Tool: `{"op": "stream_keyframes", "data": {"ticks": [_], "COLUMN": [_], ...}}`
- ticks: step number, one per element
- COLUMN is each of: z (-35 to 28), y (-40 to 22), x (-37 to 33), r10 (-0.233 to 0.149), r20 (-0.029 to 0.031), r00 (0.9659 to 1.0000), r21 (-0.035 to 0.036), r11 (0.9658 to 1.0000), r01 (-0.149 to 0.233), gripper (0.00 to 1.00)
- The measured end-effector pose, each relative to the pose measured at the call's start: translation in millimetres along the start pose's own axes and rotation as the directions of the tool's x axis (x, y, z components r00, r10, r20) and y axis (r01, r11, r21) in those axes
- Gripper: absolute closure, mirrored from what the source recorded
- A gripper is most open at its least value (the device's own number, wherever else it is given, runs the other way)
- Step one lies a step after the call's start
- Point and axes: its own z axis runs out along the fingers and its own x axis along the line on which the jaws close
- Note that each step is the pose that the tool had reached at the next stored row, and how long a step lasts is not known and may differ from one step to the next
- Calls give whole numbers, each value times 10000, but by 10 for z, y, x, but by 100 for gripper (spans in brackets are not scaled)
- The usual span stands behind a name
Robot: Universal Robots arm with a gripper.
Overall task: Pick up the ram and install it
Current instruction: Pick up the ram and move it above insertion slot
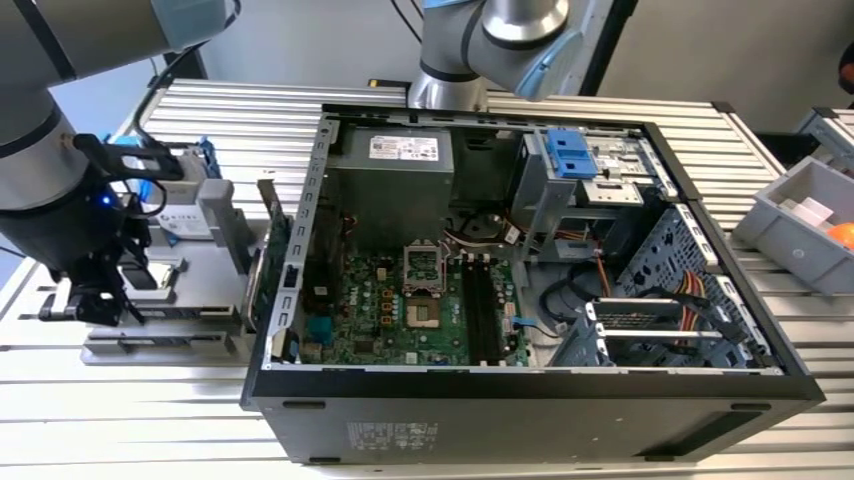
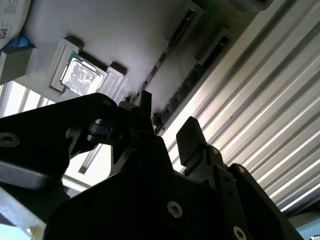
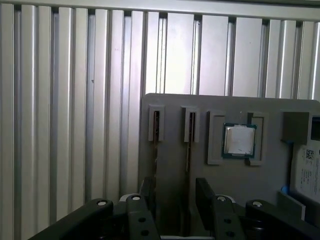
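Note:
Two ram sticks stand on edge in slots of a grey holder tray (image 3: 175,107). In the first wrist view one ram stick (image 3: 189,137) runs down between my fingertips, and the other ram stick (image 3: 156,131) lies beside one finger (image 3: 147,192). My gripper (image 3: 176,194) is open and hangs just above the tray, straddling the stick without gripping it. In the second wrist view the dark-blue ram (image 2: 186,86) leads into the gap of the gripper (image 2: 167,122). In the exterior view the gripper (image 1: 91,303) sits over the tray (image 1: 200,338) at the exterior view's left, outside the computer case (image 1: 534,385).
A processor chip (image 3: 239,140) rests in the same tray, with a silver drive (image 1: 187,215) beside it. A green card (image 1: 274,270) stands against the case wall. The motherboard's memory slots (image 1: 483,310) lie inside the open case. A second arm (image 1: 494,40) stands behind; a grey bin (image 1: 807,225) is at the right.

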Motion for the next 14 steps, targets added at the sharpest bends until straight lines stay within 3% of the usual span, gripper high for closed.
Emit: {"op": "stream_keyframes", "data": {"ticks": [8,14], "z": [28,57], "y": [1,2], "x": [6,89], "r10": [2,60], "r20": [-1,-3], "r00": [10000,10000], "r21": [0,2], "r11": [10000,10000], "r01": [-2,-60], "gripper": [0,0]}}
